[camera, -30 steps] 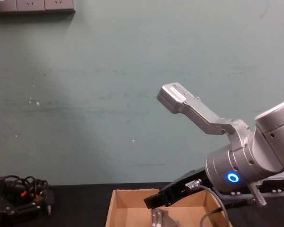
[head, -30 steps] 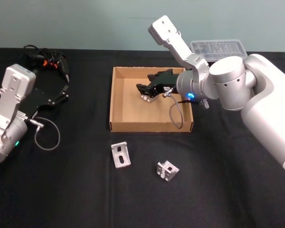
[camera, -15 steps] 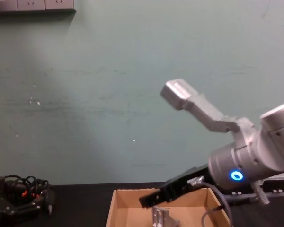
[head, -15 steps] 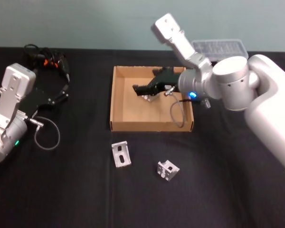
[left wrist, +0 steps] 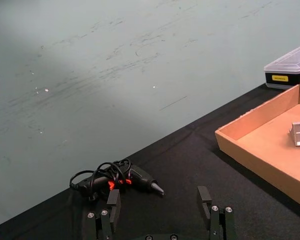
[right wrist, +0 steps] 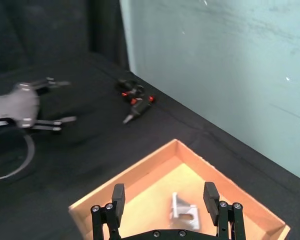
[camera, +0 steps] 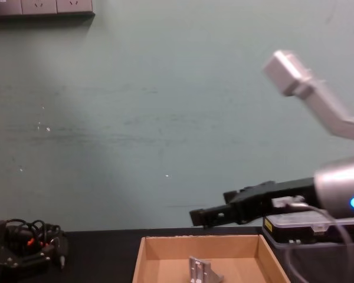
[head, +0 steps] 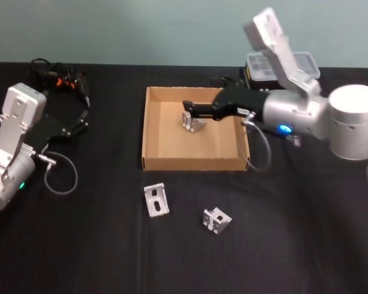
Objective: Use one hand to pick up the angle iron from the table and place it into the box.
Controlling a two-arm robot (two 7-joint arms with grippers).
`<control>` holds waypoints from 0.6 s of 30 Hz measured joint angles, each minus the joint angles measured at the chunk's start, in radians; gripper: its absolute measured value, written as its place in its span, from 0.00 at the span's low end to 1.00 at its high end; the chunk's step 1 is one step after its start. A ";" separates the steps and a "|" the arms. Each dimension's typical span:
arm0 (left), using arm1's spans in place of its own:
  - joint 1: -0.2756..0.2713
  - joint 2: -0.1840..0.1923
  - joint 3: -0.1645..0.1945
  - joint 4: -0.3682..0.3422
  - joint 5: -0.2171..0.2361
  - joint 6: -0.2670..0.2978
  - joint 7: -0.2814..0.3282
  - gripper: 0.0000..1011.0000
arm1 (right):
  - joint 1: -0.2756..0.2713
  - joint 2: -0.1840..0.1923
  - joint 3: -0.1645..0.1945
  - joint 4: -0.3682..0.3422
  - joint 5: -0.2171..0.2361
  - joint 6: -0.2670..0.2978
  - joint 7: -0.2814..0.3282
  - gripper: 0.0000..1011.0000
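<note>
The head camera looks down from high up on the whole black bench [head: 80, 245]. The chest camera sits low and looks flat across at the green wall [camera: 135, 118]. Each wrist camera rides on an arm and looks ahead from closer in. All four see the cardboard box [head: 193, 163].

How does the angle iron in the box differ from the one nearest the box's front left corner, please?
The boxed angle iron sits in the box, below the open right gripper; the table angle iron lies on the table. The boxed one stands upright; the table one shows its slotted face upward. Both are silvery brackets.
</note>
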 joint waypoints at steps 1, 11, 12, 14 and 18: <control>0.000 0.000 0.000 0.000 0.000 0.000 0.000 0.99 | -0.024 0.024 0.009 -0.034 0.015 -0.012 0.017 0.99; 0.000 0.000 0.000 0.000 0.000 0.000 0.000 0.99 | -0.221 0.238 0.029 -0.234 0.078 -0.199 0.158 0.99; 0.000 0.000 0.000 0.000 0.000 0.000 0.000 0.99 | -0.247 0.262 0.033 -0.249 0.087 -0.224 0.170 0.99; 0.000 0.000 0.000 0.000 0.000 0.000 0.000 0.99 | -0.271 0.287 0.035 -0.261 0.094 -0.249 0.182 0.99; 0.000 0.000 0.000 0.000 0.000 0.000 0.000 0.99 | -0.322 0.354 0.024 -0.284 0.086 -0.334 0.224 0.99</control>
